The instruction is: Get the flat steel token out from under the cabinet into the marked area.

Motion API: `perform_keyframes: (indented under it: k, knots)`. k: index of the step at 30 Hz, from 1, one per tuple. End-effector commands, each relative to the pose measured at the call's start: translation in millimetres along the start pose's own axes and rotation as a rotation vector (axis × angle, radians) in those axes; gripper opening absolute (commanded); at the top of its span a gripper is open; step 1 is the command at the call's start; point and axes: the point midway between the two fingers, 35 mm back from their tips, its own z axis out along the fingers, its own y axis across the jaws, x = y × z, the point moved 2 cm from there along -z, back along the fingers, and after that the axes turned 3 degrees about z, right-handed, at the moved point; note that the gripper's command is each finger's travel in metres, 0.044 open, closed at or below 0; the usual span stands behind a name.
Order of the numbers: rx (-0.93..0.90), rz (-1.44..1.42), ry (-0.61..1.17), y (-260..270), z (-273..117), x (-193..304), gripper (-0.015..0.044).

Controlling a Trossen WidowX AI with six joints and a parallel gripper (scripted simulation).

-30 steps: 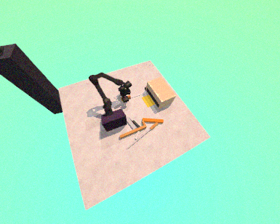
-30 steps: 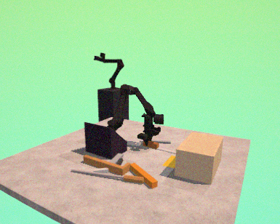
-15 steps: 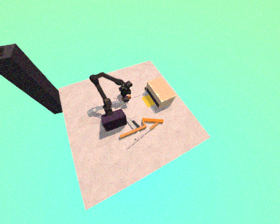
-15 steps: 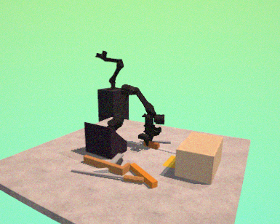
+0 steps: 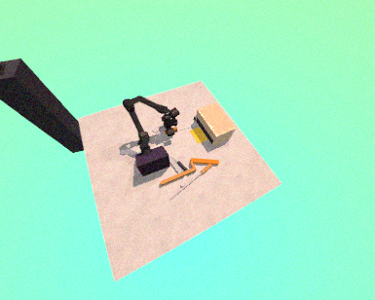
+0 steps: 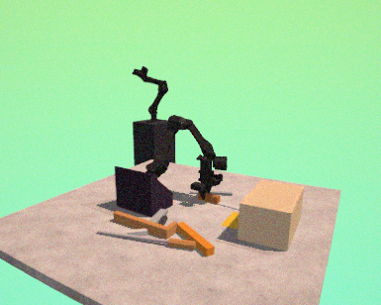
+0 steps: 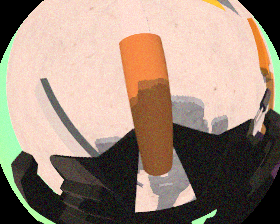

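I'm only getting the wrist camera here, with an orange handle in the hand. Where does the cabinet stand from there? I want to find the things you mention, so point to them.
Observer: The tan cabinet (image 5: 215, 119) (image 6: 269, 215) stands beyond the far end of the orange handle (image 5: 175, 130) (image 6: 214, 199) (image 7: 145, 60), and the handle's thin rod points toward it.

Operator: Okay. There's an orange sliver at my right edge. Any other tools out?

Observer: Yes. The top view shows a zigzag orange piece (image 5: 177, 176) (image 6: 136, 221) (image 7: 258, 45) on the table, with a thin rod tool (image 5: 206, 168) (image 6: 181, 245) lying beside it, its grip orange too.
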Motion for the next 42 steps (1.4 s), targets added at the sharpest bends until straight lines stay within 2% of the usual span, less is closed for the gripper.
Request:
perform_keyframes:
  k: [1, 42]
  knots:
    - [0.000, 0.005, -0.002, 0, 0, -7, 0.0000]
    - [0.000, 0.014, -0.004, 3, -1, -57, 0.0000]
